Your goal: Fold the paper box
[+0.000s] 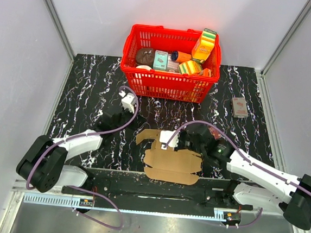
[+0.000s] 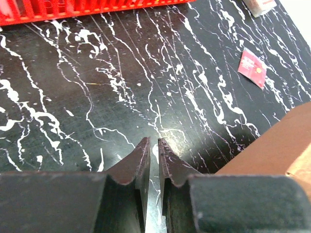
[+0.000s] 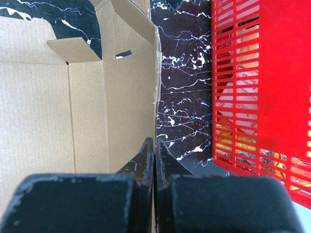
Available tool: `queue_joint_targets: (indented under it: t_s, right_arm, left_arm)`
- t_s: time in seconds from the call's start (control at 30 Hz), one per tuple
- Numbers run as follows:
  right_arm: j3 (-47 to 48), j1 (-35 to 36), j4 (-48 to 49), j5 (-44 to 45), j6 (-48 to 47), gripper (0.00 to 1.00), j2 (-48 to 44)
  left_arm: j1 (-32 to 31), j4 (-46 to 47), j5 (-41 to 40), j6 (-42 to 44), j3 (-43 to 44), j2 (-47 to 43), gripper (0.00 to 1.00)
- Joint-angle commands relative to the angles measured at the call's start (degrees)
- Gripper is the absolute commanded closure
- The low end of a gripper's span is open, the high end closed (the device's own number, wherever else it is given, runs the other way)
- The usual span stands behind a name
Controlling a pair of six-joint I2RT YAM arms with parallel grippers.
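Note:
The paper box [image 1: 173, 163] is a brown cardboard sheet, partly folded, lying at the near middle of the table with flaps spread to the far left. My right gripper [image 1: 167, 145] is at the box's far edge. In the right wrist view the fingertips [image 3: 154, 141] are shut on the raised edge of the cardboard panel [image 3: 48, 107]. My left gripper [image 1: 117, 119] is to the left of the box and apart from it. In the left wrist view it [image 2: 153, 141] is shut and empty over bare table, with a corner of the box [image 2: 277, 150] at the lower right.
A red basket [image 1: 169, 85] full of groceries stands at the back middle; it also shows in the right wrist view [image 3: 257, 73] and the left wrist view [image 2: 48, 9]. A small red packet [image 2: 251, 67] lies by the right arm. A small box [image 1: 239, 107] lies at the back right.

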Motion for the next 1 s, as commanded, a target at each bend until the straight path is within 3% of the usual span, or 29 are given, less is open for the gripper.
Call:
queue_joint_targets:
  t_s: [0.0, 0.3, 0.57, 0.97]
  right_arm:
    - [-0.6, 0.7, 3.8, 0.4, -1.7, 1.00, 1.1]
    - [-0.8, 0.7, 5.8, 1.7, -0.6, 1.00, 3.4]
    - [-1.3, 0.7, 6.5, 4.0, -3.9, 1.00, 5.1]
    - [-5.0, 0.7, 15.9, 6.9, -4.6, 1.00, 4.9]
  left_arm:
    - [0.3, 6.8, 6.2, -0.4, 0.8, 1.0, 0.84]
    - [-0.6, 10.0, 11.2, -0.8, -1.8, 1.9, 0.88]
    - [-4.0, 10.5, 9.2, -1.2, -4.1, 1.8, 0.90]
    - [-5.5, 11.0, 7.9, -1.5, -5.6, 1.5, 0.91]
